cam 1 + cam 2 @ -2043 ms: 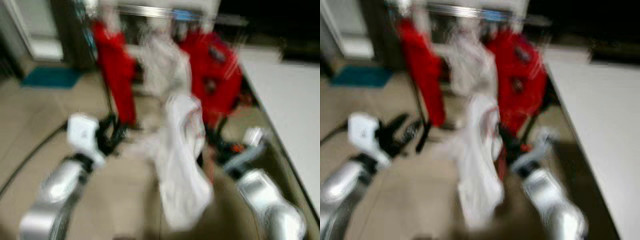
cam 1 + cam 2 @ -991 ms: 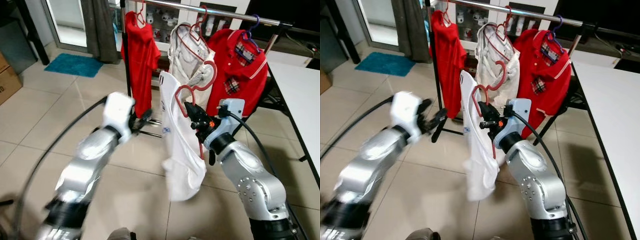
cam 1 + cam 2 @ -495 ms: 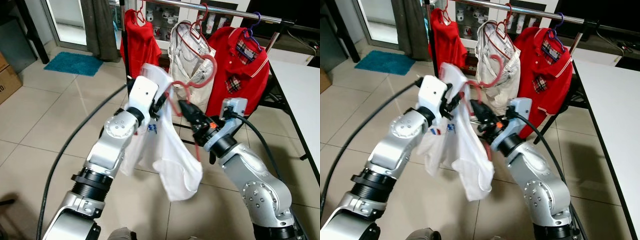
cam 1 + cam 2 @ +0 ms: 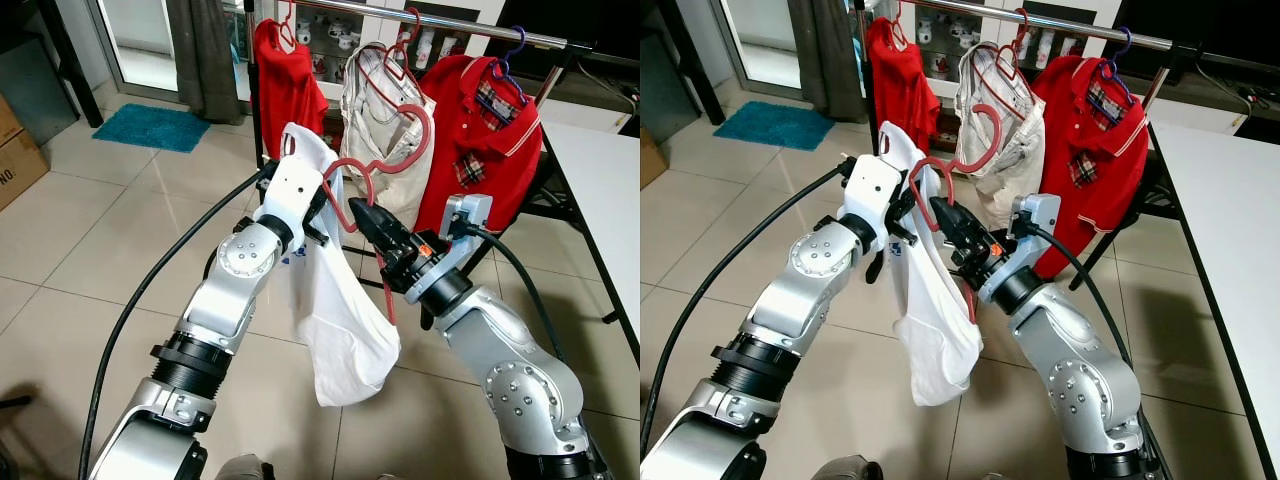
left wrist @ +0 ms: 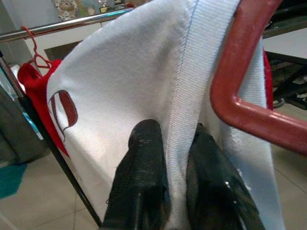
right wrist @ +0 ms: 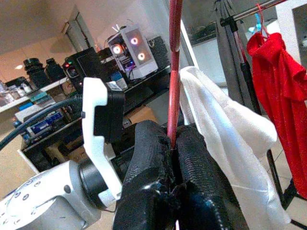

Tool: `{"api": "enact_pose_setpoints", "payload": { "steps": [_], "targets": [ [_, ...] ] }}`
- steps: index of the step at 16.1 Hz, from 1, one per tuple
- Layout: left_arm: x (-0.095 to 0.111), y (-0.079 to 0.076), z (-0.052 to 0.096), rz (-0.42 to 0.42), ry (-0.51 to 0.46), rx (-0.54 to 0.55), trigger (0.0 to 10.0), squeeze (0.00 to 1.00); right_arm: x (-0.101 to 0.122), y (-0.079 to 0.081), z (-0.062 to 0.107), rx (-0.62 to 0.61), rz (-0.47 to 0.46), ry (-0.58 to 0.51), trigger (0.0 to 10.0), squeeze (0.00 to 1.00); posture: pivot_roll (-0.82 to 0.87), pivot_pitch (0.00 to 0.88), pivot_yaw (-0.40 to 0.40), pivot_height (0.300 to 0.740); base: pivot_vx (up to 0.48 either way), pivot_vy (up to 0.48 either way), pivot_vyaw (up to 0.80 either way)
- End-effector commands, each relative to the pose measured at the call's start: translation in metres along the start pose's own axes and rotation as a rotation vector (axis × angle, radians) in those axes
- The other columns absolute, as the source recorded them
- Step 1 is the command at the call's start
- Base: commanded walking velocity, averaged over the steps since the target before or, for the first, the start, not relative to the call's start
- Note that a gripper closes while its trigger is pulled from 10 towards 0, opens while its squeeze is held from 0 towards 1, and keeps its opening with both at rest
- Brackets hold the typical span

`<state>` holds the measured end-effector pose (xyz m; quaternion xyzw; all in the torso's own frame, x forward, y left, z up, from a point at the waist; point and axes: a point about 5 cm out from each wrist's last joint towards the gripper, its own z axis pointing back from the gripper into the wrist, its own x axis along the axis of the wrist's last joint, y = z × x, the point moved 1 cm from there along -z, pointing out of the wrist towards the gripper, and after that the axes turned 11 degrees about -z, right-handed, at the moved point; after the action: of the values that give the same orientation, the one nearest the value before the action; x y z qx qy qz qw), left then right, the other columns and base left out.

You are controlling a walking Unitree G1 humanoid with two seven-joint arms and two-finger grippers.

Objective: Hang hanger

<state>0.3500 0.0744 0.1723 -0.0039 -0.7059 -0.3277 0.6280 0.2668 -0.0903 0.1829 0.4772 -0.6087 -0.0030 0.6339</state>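
Observation:
A red hanger carries a white shirt in front of the clothes rail. My right gripper is shut on the hanger's arm just below the hook and holds it up, hook toward the rail. My left gripper is shut on the shirt's ribbed edge at the shoulder, right beside the hanger's red arm. The shirt hangs down below both grippers, above the floor.
On the rail hang a red shirt, a whitish garment and a red polo, each on its own hanger. A white table stands at the right. A black cable trails along my left arm. A blue mat lies far left.
My left arm swung across and took the shirt's shoulder. Since half a second ago the shirt has settled from spread-out to hanging straighter, and the hanger sits slightly higher.

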Motion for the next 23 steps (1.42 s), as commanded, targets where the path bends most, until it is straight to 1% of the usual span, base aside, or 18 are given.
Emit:
{"api": "enact_pose_setpoints", "payload": {
  "steps": [1,3,7,10,11,12,13,14,15,16,17,18,19,21,22,23],
  "targets": [
    [0.003,-0.003,-0.003,-0.019,-0.004,0.006,0.0,0.0,0.011,0.004,0.0,0.026,0.009,-0.042,10.0,0.0,0.03,0.035,-0.047,0.74,0.0,0.0,0.0],
    [0.0,-0.001,-0.003,-0.02,0.009,0.045,0.0,0.0,0.011,0.002,0.0,0.02,0.007,-0.041,10.0,0.0,0.03,0.03,-0.05,0.74,0.0,0.0,0.0],
    [-0.001,0.002,-0.003,-0.022,0.008,0.063,0.0,0.0,0.011,0.001,0.0,0.014,0.003,-0.041,10.0,0.0,0.02,0.023,-0.051,0.74,0.0,0.0,0.0],
    [0.002,0.008,-0.002,-0.003,-0.013,0.114,0.0,0.0,0.009,-0.005,0.001,-0.044,0.014,-0.025,10.0,0.0,0.02,0.02,-0.055,0.74,0.0,0.0,0.0],
    [0.002,0.017,0.0,0.065,-0.023,0.178,0.0,0.0,0.004,-0.027,0.003,-0.22,0.035,0.012,10.0,0.0,0.02,0.019,-0.058,0.74,0.0,0.0,0.0],
    [0.0,0.018,0.001,0.078,-0.015,0.183,0.0,0.0,0.001,-0.036,0.006,-0.292,0.033,0.031,10.0,0.0,0.02,0.021,-0.065,0.74,0.0,0.0,0.0],
    [-0.003,0.018,0.002,0.085,-0.002,0.185,0.0,0.0,-0.001,-0.041,0.007,-0.332,0.049,0.05,10.0,0.0,0.02,0.024,-0.066,0.74,0.0,0.0,0.0],
    [-0.009,0.017,0.003,0.098,0.022,0.188,0.0,0.0,-0.004,-0.043,0.009,-0.357,0.069,0.093,10.0,0.0,0.01,0.027,-0.065,0.74,0.0,0.0,0.0],
    [-0.012,0.017,0.004,0.105,0.034,0.194,0.0,0.0,-0.007,-0.04,0.009,-0.348,0.087,0.131,10.0,0.0,0.0,0.03,-0.065,0.74,0.0,0.0,0.0],
    [-0.018,0.017,0.005,0.12,0.067,0.213,0.0,0.0,-0.014,-0.034,0.012,-0.331,0.139,0.229,10.0,0.0,0.0,0.034,-0.066,0.74,0.0,0.0,0.0],
    [-0.022,0.018,0.004,0.129,0.089,0.229,0.0,0.0,-0.016,-0.034,0.015,-0.373,0.137,0.26,10.0,0.0,0.0,0.037,-0.067,0.74,0.0,0.0,0.0],
    [-0.026,0.019,0.004,0.126,0.114,0.24,0.0,0.0,-0.013,-0.038,0.019,-0.448,0.163,0.266,10.0,0.0,-0.01,0.043,-0.068,0.74,0.0,0.0,0.0],
    [-0.029,0.019,0.004,0.127,0.129,0.241,0.0,0.0,-0.012,-0.038,0.02,-0.452,0.178,0.277,10.0,0.0,-0.01,0.047,-0.069,0.74,0.0,0.0,0.0],
    [-0.038,0.019,0.003,0.127,0.173,0.248,0.0,0.0,-0.009,-0.027,0.021,-0.411,0.174,0.293,10.0,0.0,-0.02,0.051,-0.068,0.74,0.0,0.0,0.0],
    [-0.041,0.019,0.004,0.123,0.187,0.25,0.0,0.0,-0.002,-0.027,0.022,-0.451,0.192,0.26,10.0,0.0,-0.02,0.056,-0.067,0.74,0.0,0.0,0.0],
    [-0.043,0.018,0.004,0.122,0.194,0.249,0.0,0.0,0.005,-0.03,0.022,-0.507,0.199,0.22,10.0,0.0,-0.02,0.057,-0.067,0.74,0.0,0.0,0.0]
  ]
}}
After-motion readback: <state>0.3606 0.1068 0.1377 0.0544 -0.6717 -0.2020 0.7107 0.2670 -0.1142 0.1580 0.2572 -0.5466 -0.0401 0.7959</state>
